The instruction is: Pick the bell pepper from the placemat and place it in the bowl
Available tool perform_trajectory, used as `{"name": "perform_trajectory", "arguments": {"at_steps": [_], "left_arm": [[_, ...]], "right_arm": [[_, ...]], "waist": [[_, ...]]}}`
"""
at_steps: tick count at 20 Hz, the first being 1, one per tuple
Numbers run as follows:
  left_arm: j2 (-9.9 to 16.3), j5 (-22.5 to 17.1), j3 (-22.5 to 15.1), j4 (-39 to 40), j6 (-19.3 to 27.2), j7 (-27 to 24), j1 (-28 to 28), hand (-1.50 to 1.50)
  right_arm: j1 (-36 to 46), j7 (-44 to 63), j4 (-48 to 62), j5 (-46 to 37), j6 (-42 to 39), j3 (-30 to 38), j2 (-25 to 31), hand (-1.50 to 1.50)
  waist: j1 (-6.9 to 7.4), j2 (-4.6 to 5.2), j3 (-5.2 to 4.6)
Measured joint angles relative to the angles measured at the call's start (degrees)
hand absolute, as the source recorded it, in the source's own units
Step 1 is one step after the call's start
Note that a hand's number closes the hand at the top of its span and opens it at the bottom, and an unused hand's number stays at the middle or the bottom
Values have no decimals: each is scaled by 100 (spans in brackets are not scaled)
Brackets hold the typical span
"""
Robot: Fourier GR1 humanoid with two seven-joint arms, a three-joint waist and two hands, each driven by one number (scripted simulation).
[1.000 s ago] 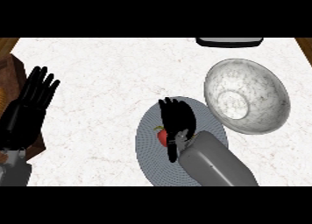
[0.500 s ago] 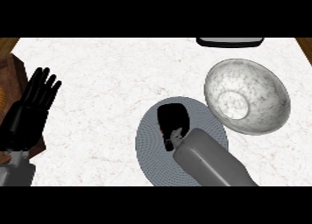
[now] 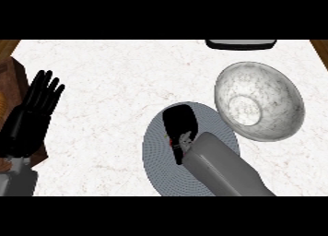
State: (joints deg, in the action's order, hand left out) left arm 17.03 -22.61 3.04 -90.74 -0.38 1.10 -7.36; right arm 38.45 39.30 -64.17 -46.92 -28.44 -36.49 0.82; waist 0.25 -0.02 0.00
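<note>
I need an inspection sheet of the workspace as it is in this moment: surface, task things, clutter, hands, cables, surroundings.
Surface: white marble counter.
Job's things: round grey placemat; bell pepper almost hidden under the right hand, only a red sliver shows; marbled bowl right of the placemat, nothing in it.
Clutter: dark object at the far edge, cut off.
Hands: right hand on the placemat, over the pepper, grip not visible; left hand open, fingers up, resting at the left edge.
Cables: nothing seen.
Surroundings: brown wood beyond the counter's left side.
</note>
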Motion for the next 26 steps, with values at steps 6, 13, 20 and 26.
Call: {"name": "perform_trajectory", "arguments": {"at_steps": [6, 13, 20, 26], "left_arm": [[68, -53, 203, -96, -11, 60, 142, 0], [6, 17, 212, -36, -80, -7, 177, 0], [-63, 77, 186, -114, -54, 34, 177, 0], [-73, 97, 198, -82, -46, 146, 11, 0]], "right_arm": [[-1448, -261, -1918, 36, 162, -393, 526, 150], [-2735, -176, -4216, -248, 390, -570, 1433, 150], [-2898, 627, -6020, -650, 223, 5, 1718, 150], [-2460, 1094, -6836, -731, -229, 843, 1669, 150]], "waist": [[-160, -47, 1], [-133, -32, 0], [-123, -33, -3], [-80, -21, -5]]}}
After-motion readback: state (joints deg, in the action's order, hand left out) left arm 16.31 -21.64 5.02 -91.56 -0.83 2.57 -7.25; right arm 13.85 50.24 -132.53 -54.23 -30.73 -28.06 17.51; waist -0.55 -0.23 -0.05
